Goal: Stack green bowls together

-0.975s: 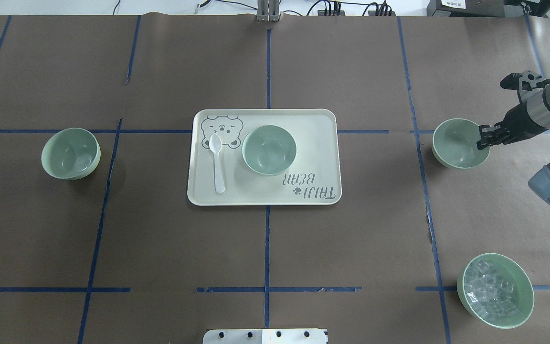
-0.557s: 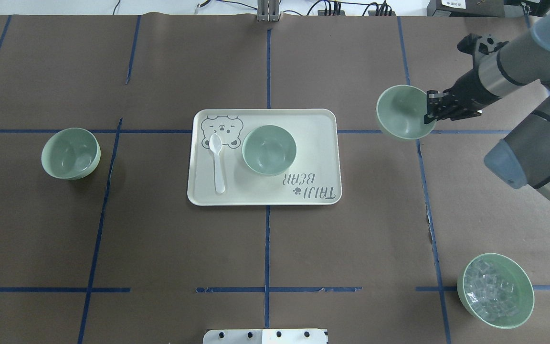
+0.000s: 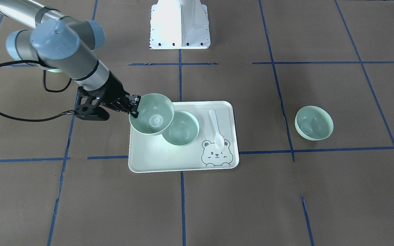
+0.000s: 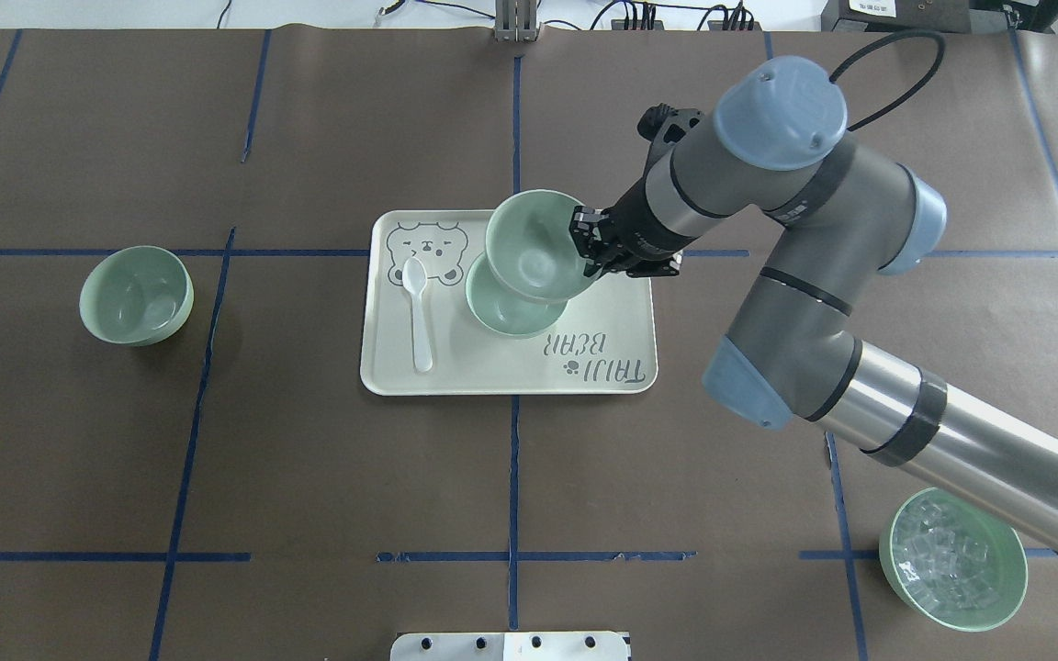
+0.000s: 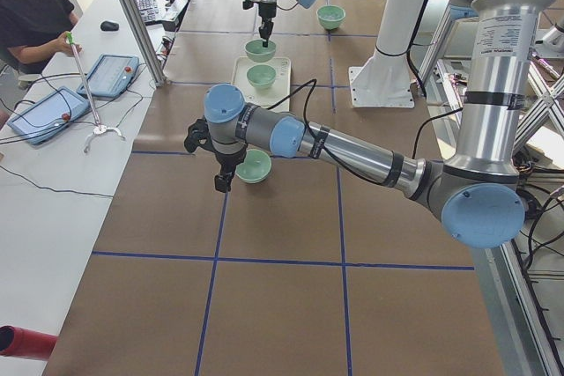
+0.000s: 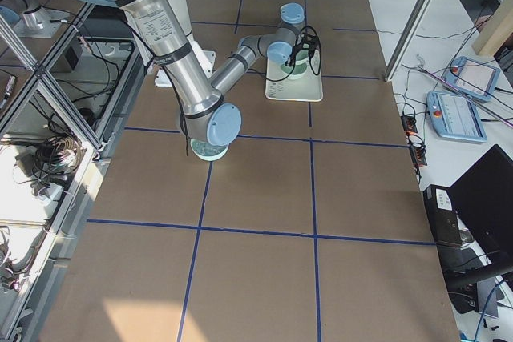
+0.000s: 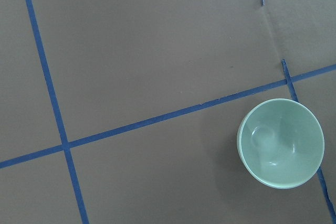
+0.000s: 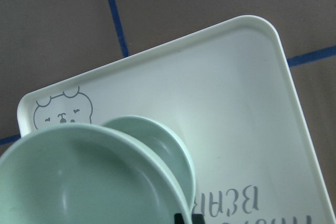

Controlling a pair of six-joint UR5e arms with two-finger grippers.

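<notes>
My right gripper (image 4: 582, 241) is shut on the rim of a pale green bowl (image 4: 531, 240) and holds it tilted in the air over the cream tray (image 4: 616, 285). Below it, partly covered, a second green bowl (image 4: 511, 317) sits on the tray. The front view shows the held bowl (image 3: 152, 115) overlapping the tray bowl (image 3: 182, 130), offset toward my right gripper (image 3: 134, 106). The right wrist view shows both bowls: the held one (image 8: 79, 177) and the tray one (image 8: 170, 148). A third green bowl (image 4: 136, 294) stands on the table at the left, below my left wrist camera (image 7: 281, 142). My left gripper (image 5: 224, 178) hovers beside it; it is open.
A white spoon (image 4: 417, 317) lies on the tray's left part beside a bear print. A green bowl with clear glassy chunks (image 4: 951, 569) stands at the near right, partly under my right arm. An operator sits beyond the table's far edge.
My right gripper has carried its green bowl up and to the left, from the table's right side to above the bowl on the tray. The other bowls have not moved.
</notes>
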